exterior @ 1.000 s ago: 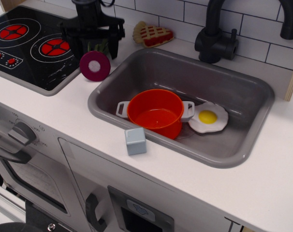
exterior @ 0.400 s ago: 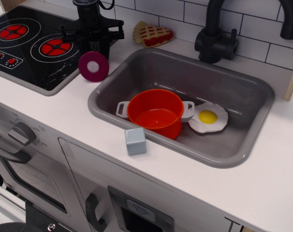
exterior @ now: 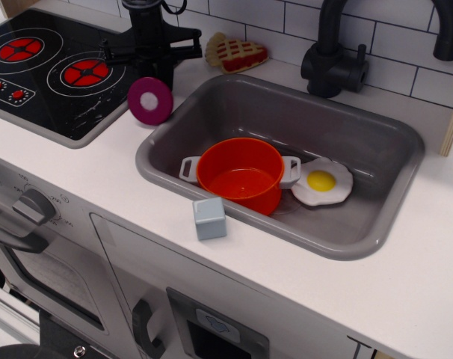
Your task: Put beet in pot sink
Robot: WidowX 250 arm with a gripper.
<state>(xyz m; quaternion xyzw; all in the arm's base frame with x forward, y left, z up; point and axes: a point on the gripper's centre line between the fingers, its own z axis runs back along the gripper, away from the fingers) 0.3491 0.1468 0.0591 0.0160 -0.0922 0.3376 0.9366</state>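
Beet [exterior: 150,100] in gripper [exterior: 153,69] over white counter [exterior: 301,262].

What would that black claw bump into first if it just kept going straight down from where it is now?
Most likely the counter. The gripper points downward, and the beet's green stalks seem to sit right at its jaws, with the purple face just below. Under that lies the white counter beside the sink. Depth is hard to judge from this single view.

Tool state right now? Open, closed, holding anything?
Tool: above the beet, apparently gripping its stalks, but the jaws are hidden behind it, so the grip cannot be told for certain.
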